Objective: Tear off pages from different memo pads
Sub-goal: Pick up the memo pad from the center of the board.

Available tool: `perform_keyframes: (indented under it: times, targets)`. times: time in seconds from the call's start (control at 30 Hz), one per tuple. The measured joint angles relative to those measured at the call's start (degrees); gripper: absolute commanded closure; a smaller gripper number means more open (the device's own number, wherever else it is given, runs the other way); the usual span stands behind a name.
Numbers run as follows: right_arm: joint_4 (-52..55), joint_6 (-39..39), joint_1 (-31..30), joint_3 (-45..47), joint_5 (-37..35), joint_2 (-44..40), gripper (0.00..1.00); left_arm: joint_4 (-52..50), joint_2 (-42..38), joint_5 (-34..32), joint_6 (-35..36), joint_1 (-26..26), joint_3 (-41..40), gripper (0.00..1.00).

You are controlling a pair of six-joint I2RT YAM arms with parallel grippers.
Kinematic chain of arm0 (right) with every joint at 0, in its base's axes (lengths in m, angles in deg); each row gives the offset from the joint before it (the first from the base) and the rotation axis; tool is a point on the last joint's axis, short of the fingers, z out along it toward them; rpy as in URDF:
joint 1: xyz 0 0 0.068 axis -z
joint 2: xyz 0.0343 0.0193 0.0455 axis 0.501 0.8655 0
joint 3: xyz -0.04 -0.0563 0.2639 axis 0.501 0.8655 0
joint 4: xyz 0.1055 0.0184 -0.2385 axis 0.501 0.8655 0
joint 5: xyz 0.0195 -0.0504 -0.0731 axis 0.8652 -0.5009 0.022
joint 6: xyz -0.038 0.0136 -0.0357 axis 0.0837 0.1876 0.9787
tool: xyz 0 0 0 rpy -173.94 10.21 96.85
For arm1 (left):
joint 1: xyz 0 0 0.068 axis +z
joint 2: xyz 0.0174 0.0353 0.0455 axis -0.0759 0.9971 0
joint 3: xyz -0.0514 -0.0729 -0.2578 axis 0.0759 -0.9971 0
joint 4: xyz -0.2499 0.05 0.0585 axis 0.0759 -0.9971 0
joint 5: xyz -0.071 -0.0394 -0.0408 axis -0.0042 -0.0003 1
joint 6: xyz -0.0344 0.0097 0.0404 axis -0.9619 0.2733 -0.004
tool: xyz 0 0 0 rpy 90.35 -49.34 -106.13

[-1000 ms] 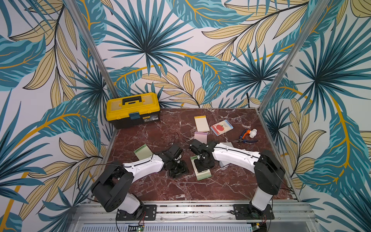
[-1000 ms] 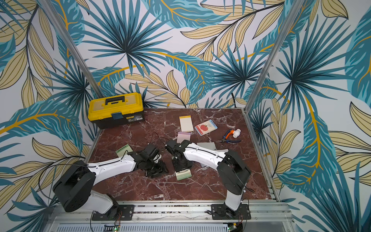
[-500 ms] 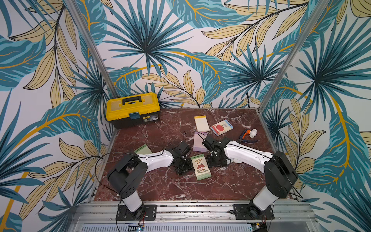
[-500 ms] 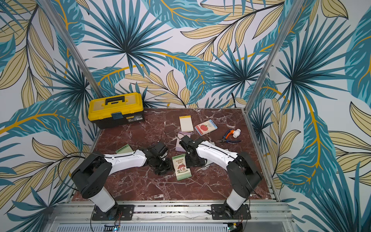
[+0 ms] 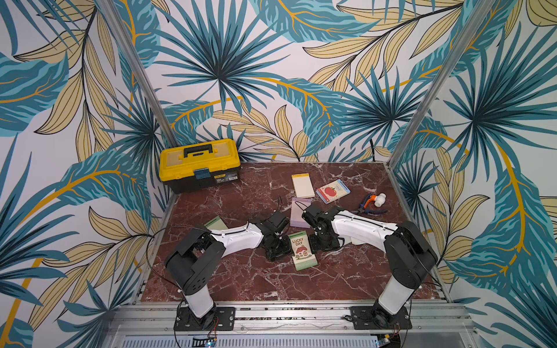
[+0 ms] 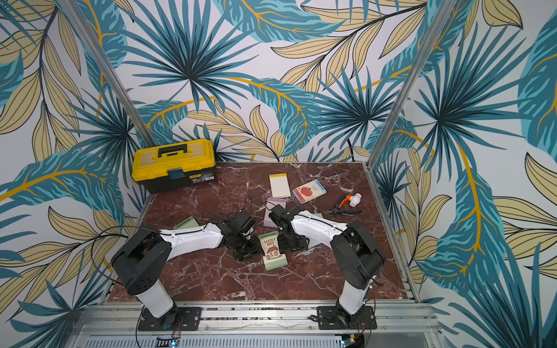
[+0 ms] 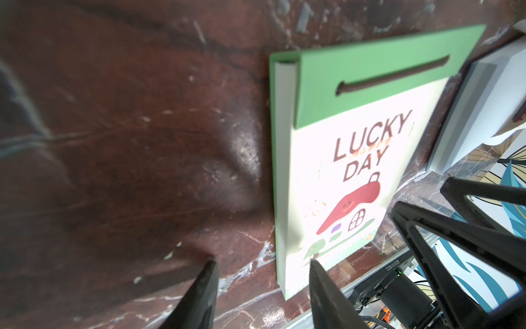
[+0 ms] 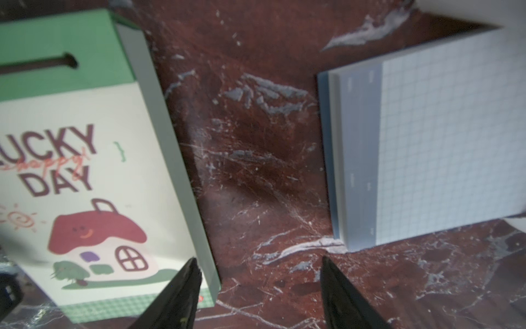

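Left claw [image 7: 262, 265], right claw [image 8: 259, 262] — both mine, both gaping, empty. LUCKY DAY pad [image 5: 303, 250] lies flat between them, unheld. Risk: pinch catches whole block, not top page [image 7: 355, 176] — pad lifts or slides, nothing tears.

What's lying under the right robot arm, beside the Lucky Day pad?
A pale blue grid-paper memo pad lies flat on the marble table. In both top views the right arm covers nearly all of it; only a grey edge shows.
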Motion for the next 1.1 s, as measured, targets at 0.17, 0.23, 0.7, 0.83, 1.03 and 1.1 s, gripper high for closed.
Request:
perform_keyframes:
  times: [0.17,0.23,0.7,0.83,1.03,1.1]
  targets:
    - [-0.5,0.3,0.0,0.0,0.3,0.7,0.31,0.0,0.6,0.0,0.0,-0.3,0.9,0.47]
    - [-0.7,0.5,0.0,0.0,0.7,1.1,0.3,-0.1,0.8,0.0,0.0,-0.4,1.1,0.47]
    - [-0.7,0.9,0.6,1.7,-0.3,-0.9,0.28,-0.4,2.8,0.1,0.0,-1.4,3.0,0.47]
    - [-0.9,0.9,0.8,1.7,-0.2,-0.8,0.28,-0.4,2.9,0.1,0.0,-1.5,3.2,0.47]
    - [-1.2,1.1,0.8,1.7,0.3,0.2,0.28,-0.3,3.8,0.3,0.0,-1.9,4.3,0.47]
    - [-1.2,1.1,0.8,1.7,0.5,0.6,0.28,-0.3,4.1,0.5,0.0,-2.0,4.6,0.47]
